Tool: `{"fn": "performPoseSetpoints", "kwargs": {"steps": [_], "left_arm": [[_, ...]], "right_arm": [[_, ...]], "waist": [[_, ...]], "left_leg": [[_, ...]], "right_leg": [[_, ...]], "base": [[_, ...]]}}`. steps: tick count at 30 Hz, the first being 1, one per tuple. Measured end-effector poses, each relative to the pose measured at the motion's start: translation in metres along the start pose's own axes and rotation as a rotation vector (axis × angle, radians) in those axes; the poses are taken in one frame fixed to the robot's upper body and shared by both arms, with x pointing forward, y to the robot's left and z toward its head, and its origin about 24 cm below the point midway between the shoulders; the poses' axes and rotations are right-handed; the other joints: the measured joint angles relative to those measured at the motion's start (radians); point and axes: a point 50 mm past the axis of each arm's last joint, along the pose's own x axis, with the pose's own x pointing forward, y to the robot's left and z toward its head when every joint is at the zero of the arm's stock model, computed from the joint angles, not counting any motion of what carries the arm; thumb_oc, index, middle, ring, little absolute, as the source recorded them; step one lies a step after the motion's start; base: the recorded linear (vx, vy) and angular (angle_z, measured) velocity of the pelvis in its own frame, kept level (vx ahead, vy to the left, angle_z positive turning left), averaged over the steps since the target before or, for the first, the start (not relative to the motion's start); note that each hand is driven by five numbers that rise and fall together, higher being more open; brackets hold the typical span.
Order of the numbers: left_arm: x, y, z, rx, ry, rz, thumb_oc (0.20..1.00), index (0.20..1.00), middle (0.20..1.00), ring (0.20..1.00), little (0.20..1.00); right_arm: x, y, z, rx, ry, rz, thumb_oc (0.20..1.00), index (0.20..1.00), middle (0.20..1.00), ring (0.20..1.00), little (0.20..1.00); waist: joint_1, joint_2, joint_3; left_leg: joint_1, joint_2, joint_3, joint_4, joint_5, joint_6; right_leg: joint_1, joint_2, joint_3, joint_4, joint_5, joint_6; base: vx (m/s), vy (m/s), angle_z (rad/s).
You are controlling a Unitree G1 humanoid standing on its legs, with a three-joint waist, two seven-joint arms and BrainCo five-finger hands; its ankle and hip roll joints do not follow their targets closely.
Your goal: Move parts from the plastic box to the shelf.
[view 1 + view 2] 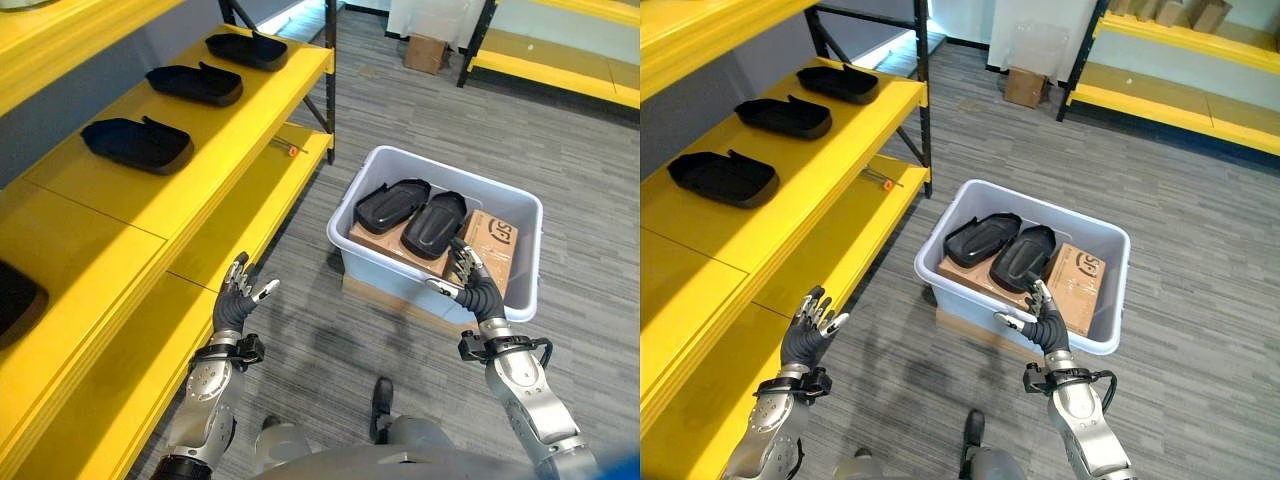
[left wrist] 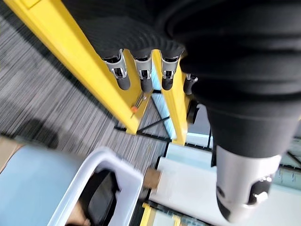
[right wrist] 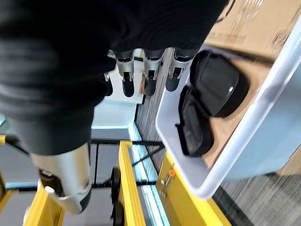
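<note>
Fingers first: the right hand (image 1: 470, 283) has its fingers (image 3: 147, 75) straight and relaxed, thumb apart, grasping nothing, palm turned inward just in front of the near wall of the plastic box (image 1: 497, 198). The left hand (image 1: 238, 297) mirrors it, fingers (image 2: 142, 73) released and spread, empty, hovering over the floor (image 1: 440, 110) beside the edge of the lower yellow shelf board (image 1: 130, 370).

And the parts: two black moulded parts sit side by side in the box, resting on brown cartons (image 1: 495, 243). The nearer part (image 1: 435, 223) lies just ahead of the right fingertips and a touch to the robot's left; the other part (image 1: 391, 204) lies left of it. Both run their long axis from the near-left of the box toward the far-right, so they lie on a slant to the hand.

That makes the right hand clearly the nearer one; the left is well apart from the box, closer to the shelf (image 1: 190, 160). Four more black parts (image 1: 137, 143) are already lined up on that upper board. The likely next step is to draw both hands back from the box, still empty.
</note>
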Motion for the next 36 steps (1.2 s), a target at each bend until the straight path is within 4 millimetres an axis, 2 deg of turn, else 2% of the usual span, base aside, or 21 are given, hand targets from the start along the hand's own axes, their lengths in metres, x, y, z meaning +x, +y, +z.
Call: {"fn": "performPoseSetpoints", "kwargs": {"steps": [3,5,6,7,8,9,10,11,12,13,14,15,16,17,19,21,22,24,26,31,36], "left_arm": [[0.0,-0.005,-0.002,-0.002,0.008,-0.021,1.0,1.0,1.0,1.0,1.0],[0.004,-0.007,0.0,-0.005,-0.001,-0.029,1.0,1.0,1.0,1.0,1.0],[0.003,-0.006,-0.003,-0.004,0.012,-0.028,1.0,1.0,1.0,1.0,1.0],[0.005,-0.008,-0.004,-0.009,0.011,-0.029,1.0,1.0,1.0,1.0,1.0],[0.007,-0.01,-0.001,-0.016,-0.002,-0.032,1.0,1.0,1.0,1.0,1.0],[0.011,-0.009,0.004,-0.003,-0.018,-0.04,1.0,1.0,1.0,1.0,1.0],[0.009,0.0,0.006,0.029,-0.023,-0.031,1.0,1.0,1.0,1.0,1.0],[0.004,0.005,0.002,0.03,-0.003,-0.011,1.0,1.0,1.0,1.0,1.0],[0.004,0.004,0.001,0.027,0.007,-0.017,1.0,1.0,1.0,1.0,1.0],[0.007,-0.001,0.004,0.026,-0.007,-0.041,1.0,1.0,1.0,1.0,1.0],[0.012,-0.005,0.015,0.032,-0.05,-0.066,1.0,1.0,1.0,1.0,1.0],[0.015,-0.002,0.025,0.066,-0.081,-0.083,1.0,1.0,1.0,1.0,1.0],[0.016,0.001,0.025,0.08,-0.077,-0.077,1.0,1.0,1.0,1.0,1.0],[0.02,-0.001,0.03,0.085,-0.094,-0.087,1.0,1.0,1.0,1.0,1.0],[0.027,-0.001,0.033,0.088,-0.104,-0.085,1.0,1.0,1.0,1.0,1.0],[0.024,0.002,0.032,0.091,-0.103,-0.074,1.0,1.0,1.0,1.0,1.0],[0.022,0.003,0.032,0.094,-0.1,-0.07,1.0,1.0,1.0,1.0,1.0],[0.018,0.005,0.027,0.095,-0.079,-0.062,1.0,1.0,1.0,1.0,1.0],[0.013,0.006,0.019,0.09,-0.05,-0.06,1.0,1.0,1.0,1.0,1.0],[0.005,0.008,0.011,0.084,-0.018,-0.047,1.0,1.0,1.0,1.0,1.0],[0.012,0.003,0.016,0.074,-0.045,-0.045,1.0,1.0,1.0,1.0,1.0]], "right_arm": [[0.0,-0.004,0.0,-0.001,-0.003,-0.02,1.0,1.0,1.0,1.0,1.0],[0.002,-0.008,0.002,-0.007,-0.011,-0.037,1.0,1.0,1.0,1.0,1.0],[0.002,-0.01,0.001,-0.021,-0.008,-0.034,1.0,1.0,1.0,1.0,1.0],[0.003,-0.011,0.002,-0.028,-0.009,-0.04,1.0,1.0,1.0,1.0,1.0],[0.004,-0.013,0.002,-0.039,-0.011,-0.04,1.0,1.0,1.0,1.0,1.0],[0.003,-0.008,0.0,-0.018,-0.003,-0.039,1.0,1.0,1.0,1.0,1.0],[0.0,0.003,-0.005,0.027,0.011,-0.023,1.0,1.0,1.0,1.0,1.0],[0.002,0.01,-0.006,0.044,0.009,-0.012,1.0,1.0,1.0,1.0,1.0],[0.002,0.011,-0.004,0.052,0.0,-0.012,1.0,1.0,1.0,1.0,1.0],[0.003,0.011,-0.003,0.053,-0.001,-0.012,1.0,1.0,1.0,1.0,1.0],[0.002,0.013,-0.004,0.062,0.002,-0.005,1.0,1.0,1.0,1.0,1.0],[-0.001,0.02,-0.007,0.08,0.013,0.016,1.0,1.0,1.0,1.0,1.0],[-0.001,0.024,-0.007,0.08,0.015,0.037,1.0,1.0,1.0,1.0,1.0],[0.0,0.03,-0.006,0.082,0.012,0.066,1.0,1.0,1.0,1.0,1.0],[-0.004,0.036,-0.01,0.084,0.04,0.11,1.0,1.0,1.0,1.0,1.0],[-0.007,0.036,-0.013,0.085,0.054,0.115,1.0,1.0,1.0,1.0,1.0],[-0.01,0.034,-0.015,0.084,0.065,0.111,1.0,1.0,1.0,1.0,1.0],[-0.013,0.033,-0.017,0.082,0.076,0.108,1.0,1.0,1.0,1.0,1.0],[-0.012,0.029,-0.017,0.073,0.073,0.096,1.0,1.0,1.0,1.0,1.0],[-0.009,0.015,-0.013,0.004,0.063,0.088,1.0,1.0,1.0,1.0,1.0],[0.014,0.016,0.009,-0.035,-0.041,0.066,1.0,1.0,1.0,1.0,1.0]], "waist": [[-0.009,0.01,0.014],[0.001,0.012,0.028],[0.002,0.023,0.039],[0.01,0.05,0.048],[0.031,0.075,0.067],[0.028,0.077,0.091],[0.04,0.026,0.086],[0.066,0.022,0.076],[0.059,0.019,0.067],[0.05,0.045,0.07],[0.036,0.037,0.063],[0.032,-0.015,0.032],[0.025,-0.011,0.03],[0.013,-0.003,0.025],[-0.005,-0.019,0.012],[-0.006,-0.042,-0.01],[-0.009,-0.06,-0.023],[-0.01,-0.068,-0.03],[-0.015,-0.062,-0.038],[-0.033,0.003,-0.037],[-0.032,0.02,-0.018]], "left_leg": [[-0.015,-0.008,-0.059,-0.21,0.009,0.003],[-0.019,-0.012,-0.067,-0.354,0.032,0.0],[-0.01,-0.024,-0.123,-0.425,0.036,0.005],[0.006,-0.045,-0.153,-0.454,0.018,0.015],[0.022,-0.031,-0.161,-0.453,0.073,-0.01],[0.025,-0.03,-0.152,-0.395,0.139,-0.014],[0.023,-0.067,-0.151,-0.323,0.113,0.001],[0.027,-0.075,-0.138,-0.282,0.079,0.03],[0.024,-0.084,-0.101,-0.258,0.05,0.046],[0.022,-0.078,-0.066,-0.26,0.048,0.073],[0.026,-0.092,-0.054,-0.268,0.052,0.084],[0.031,-0.144,-0.021,-0.274,0.05,0.094],[0.037,-0.151,0.006,-0.257,0.037,0.102],[0.039,-0.156,0.046,-0.252,0.024,0.114],[0.054,-0.167,0.087,-0.269,0.021,0.121],[0.058,-0.168,0.126,-0.295,0.027,0.128],[0.056,-0.169,0.129,-0.304,0.029,0.124],[0.06,-0.166,0.126,-0.318,0.041,0.11],[0.07,-0.153,0.125,-0.347,0.06,0.094],[0.088,-0.129,0.108,-0.432,0.115,0.08],[0.05,-0.106,0.109,-0.466,0.151,0.067]], "right_leg": [[-0.004,-0.001,0.01,0.003,-0.002,0.001],[-0.027,-0.01,0.049,0.015,-0.003,0.005],[-0.033,-0.008,0.098,0.014,-0.011,0.024],[-0.034,-0.002,0.125,0.004,-0.023,0.046],[-0.037,0.017,0.117,0.033,-0.018,0.053],[-0.049,0.018,0.097,0.145,-0.044,0.072],[-0.034,-0.005,0.169,0.142,-0.076,0.092],[-0.034,-0.009,0.223,0.131,-0.102,0.094],[-0.01,-0.024,0.236,0.084,-0.11,0.101],[-0.02,-0.031,0.212,0.139,-0.114,0.102],[-0.031,-0.047,0.198,0.217,-0.132,0.094],[-0.002,-0.097,0.226,0.167,-0.129,0.111],[0.02,-0.11,0.237,0.121,-0.079,0.147],[0.011,-0.12,0.263,0.096,-0.032,0.147],[0.002,-0.126,0.284,0.078,-0.012,0.126],[0.001,-0.141,0.283,0.035,-0.013,0.113],[0.003,-0.142,0.282,0.015,-0.022,0.119],[0.003,-0.138,0.281,0.009,-0.016,0.151],[0.0,-0.123,0.28,0.004,-0.011,0.162],[-0.011,-0.091,0.26,0.0,-0.005,0.165],[-0.067,-0.065,0.259,-0.001,0.006,0.153]], "base": [[0.17,0.09,-0.25],[0.3,0.236,-0.65],[0.33,0.287,-0.86],[0.32,0.326,-1.2],[0.29,0.367,-0.91],[0.25,0.374,-0.89],[0.19,0.305,-1.08],[0.17,0.292,-1.32],[0.16,0.278,-1.26],[0.13,0.276,-0.66],[0.11,0.245,-0.47],[0.1,0.278,-0.59],[0.12,0.29,-0.85],[0.09,0.233,-0.94],[0.11,0.099,-0.61],[0.09,0.025,-0.39],[0.06,0.002,-0.28],[0.04,-0.023,-0.04],[0.04,-0.038,0.0],[-0.02,-0.053,0.07],[-0.01,-0.033,-0.03]]}}
